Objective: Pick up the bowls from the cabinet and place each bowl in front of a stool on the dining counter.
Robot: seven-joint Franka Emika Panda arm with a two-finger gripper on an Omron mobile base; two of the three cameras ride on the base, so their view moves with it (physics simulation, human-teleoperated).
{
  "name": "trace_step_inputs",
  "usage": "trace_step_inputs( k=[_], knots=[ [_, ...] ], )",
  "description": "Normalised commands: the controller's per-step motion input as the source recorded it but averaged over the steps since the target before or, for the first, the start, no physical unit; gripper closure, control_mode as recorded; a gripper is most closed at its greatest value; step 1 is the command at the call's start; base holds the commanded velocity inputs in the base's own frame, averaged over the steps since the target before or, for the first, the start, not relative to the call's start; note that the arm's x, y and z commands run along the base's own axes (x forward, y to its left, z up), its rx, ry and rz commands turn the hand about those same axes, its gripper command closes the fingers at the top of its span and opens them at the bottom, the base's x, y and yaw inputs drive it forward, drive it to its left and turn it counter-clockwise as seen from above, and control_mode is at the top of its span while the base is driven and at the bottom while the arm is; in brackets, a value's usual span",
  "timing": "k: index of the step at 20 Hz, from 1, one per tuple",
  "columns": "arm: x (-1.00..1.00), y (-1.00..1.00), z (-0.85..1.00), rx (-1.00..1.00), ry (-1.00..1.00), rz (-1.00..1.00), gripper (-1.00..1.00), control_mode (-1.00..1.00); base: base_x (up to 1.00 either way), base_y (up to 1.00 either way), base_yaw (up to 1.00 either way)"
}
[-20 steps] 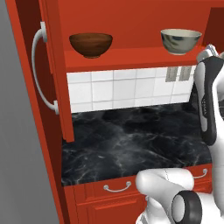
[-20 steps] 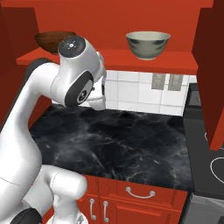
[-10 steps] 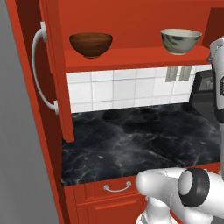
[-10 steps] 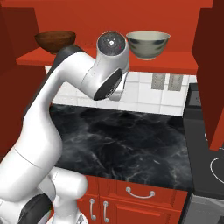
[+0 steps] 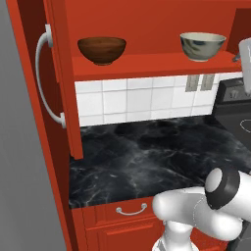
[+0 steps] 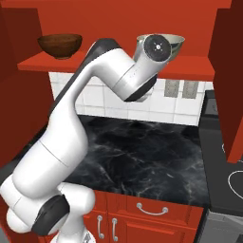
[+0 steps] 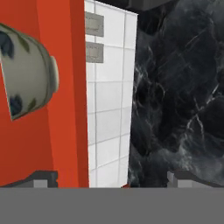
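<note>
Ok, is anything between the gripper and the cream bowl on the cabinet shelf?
Nothing visible. The open gripper faces the cream bowl across clear air, with the red shelf beside it. The cabinet door is swung wide, and the brown bowl sits well apart.

1. My arm covered part of the cream bowl in the right base view.
2. In the hand view the picture's left edge cut that bowl's rim.
3. My end effector showed just two dark tips there.
4. The picture's top edge cut the cabinet door.
</note>
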Motion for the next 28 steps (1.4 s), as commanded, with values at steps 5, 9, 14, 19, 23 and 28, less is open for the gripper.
trace_step_inputs(
  k=[5,9,14,19,23,28],
  knots=[
    [0.23,0.0,0.38,0.0,-0.1,0.0,-1.0,-1.0,0.0,0.0,0.0],
    [0.24,0.0,0.31,0.0,-0.08,0.0,-1.0,-1.0,0.0,0.0,0.0],
    [0.21,0.0,0.04,0.0,-0.16,0.0,-1.0,-1.0,0.0,0.0,0.0],
    [0.24,0.0,0.0,0.0,-0.19,0.0,-1.0,-1.0,0.0,0.0,0.0],
    [0.34,0.0,0.02,0.0,-0.1,0.0,-1.0,-1.0,0.0,0.0,0.0],
    [0.3,-0.07,0.08,0.0,-0.01,0.0,-1.0,-1.0,0.0,0.0,0.0]
  ],
)
